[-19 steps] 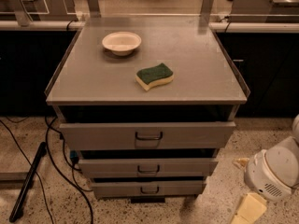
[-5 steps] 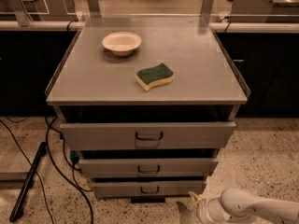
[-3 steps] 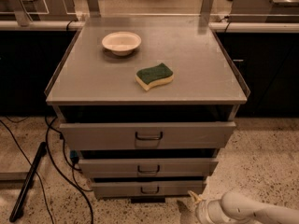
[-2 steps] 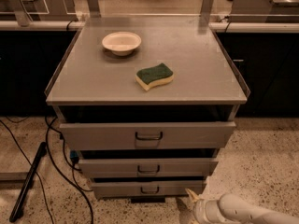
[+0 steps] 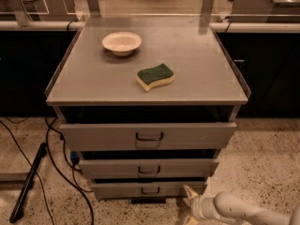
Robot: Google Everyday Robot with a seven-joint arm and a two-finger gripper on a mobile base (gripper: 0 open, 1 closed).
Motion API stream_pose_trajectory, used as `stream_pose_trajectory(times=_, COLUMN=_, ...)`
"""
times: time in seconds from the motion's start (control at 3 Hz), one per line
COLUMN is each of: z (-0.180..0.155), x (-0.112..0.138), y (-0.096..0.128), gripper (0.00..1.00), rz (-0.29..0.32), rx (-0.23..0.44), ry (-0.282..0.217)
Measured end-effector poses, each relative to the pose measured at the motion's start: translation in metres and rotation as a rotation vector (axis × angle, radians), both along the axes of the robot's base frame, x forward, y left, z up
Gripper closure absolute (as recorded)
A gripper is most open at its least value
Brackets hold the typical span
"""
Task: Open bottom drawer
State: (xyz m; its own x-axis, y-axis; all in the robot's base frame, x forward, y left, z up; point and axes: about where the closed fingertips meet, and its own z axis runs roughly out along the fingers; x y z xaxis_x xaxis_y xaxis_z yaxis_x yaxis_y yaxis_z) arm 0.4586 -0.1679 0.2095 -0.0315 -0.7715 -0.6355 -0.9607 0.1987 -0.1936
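The bottom drawer (image 5: 117, 190) is the narrowest grey front at the foot of the cabinet, with a small dark loop handle (image 5: 150, 190) at its centre. It stands out a little less than the two drawers above. My gripper (image 5: 189, 205) comes in low from the bottom right on a white arm (image 5: 239, 210). Its pale fingertip (image 5: 190, 191) lies in front of the bottom drawer's right part, near the floor and well right of the handle.
The middle drawer (image 5: 148, 168) and the widest top drawer (image 5: 148, 136) jut out above. A white bowl (image 5: 122, 42) and a green-and-yellow sponge (image 5: 155, 76) lie on the cabinet top. Black cables (image 5: 56, 168) and a dark bar (image 5: 28, 182) lie on the floor at left.
The arm has swung from the far right down to the floor in front of the cabinet, and over the last second the gripper has crept left in front of the bottom drawer's right part.
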Motion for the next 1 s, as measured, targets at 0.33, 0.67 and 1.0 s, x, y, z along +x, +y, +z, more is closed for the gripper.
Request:
stream_pose_trajectory(times=0.33, z=-0.007, x=0.011, y=-0.001, gripper=0.0, rz=-0.007, rx=-0.015, ry=-0.007)
stream_pose_trajectory(times=0.67, z=-0.011, x=0.022, y=-0.004, gripper=0.0, rz=-0.021, rx=-0.036, ry=-0.015)
stream_pose_trajectory(times=1.0, z=-0.014, x=0.032, y=-0.005, gripper=0.0, rz=-0.031, rx=-0.051, ry=-0.023)
